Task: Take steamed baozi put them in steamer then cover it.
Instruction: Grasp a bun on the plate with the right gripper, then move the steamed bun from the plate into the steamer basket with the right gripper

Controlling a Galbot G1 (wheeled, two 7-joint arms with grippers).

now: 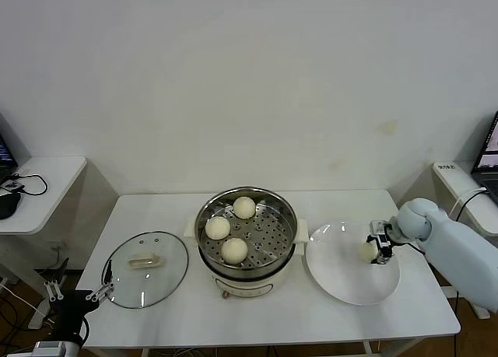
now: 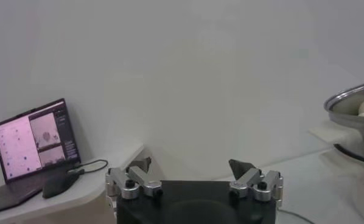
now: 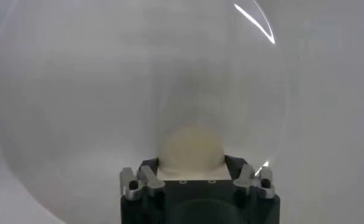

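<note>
**Three buns in the pot, fourth between the right gripper's fingers on the plate**

One bun (image 3: 191, 149) sat between the fingers of the right gripper (image 1: 375, 249), w/ a finger (image 3: 147, 171) on each side of it, the jaws still closing onto the bun. Bun and gripper were down on the white plate (image 1: 342, 283), toward its right part; the wrist view showed the bun resting on the plate's surface w/ the plate rim (image 3: 273, 36) arcing round it. Right arm reached in from the table's right edge.

Left of the plate, just beside it, stood the steamer (image 1: 247, 232), approx. mid-table: shiny steel pot on a white base, perforated tray inside. Three buns lay on that tray: one at the back (image 1: 244, 207), one at the left (image 1: 217, 227), one at the front (image 1: 234, 250), each apart from the others. Pot was uncovered.

The lid (image 1: 146, 268) lay flat on the table left of the steamer, near but not touching, cream handle (image 1: 145, 260) up at its centre.

The left gripper (image 1: 78, 293) hung off the table's front-left corner, close to the lid's edge, touching nothing. Its own wrist view showed the jaws spread wide w/ nothing between them. That view also caught the steamer's rim (image 2: 352, 100) to one side and a laptop (image 2: 36, 141) and mouse (image 2: 60, 184) on a side desk (image 1: 43, 186).
</note>
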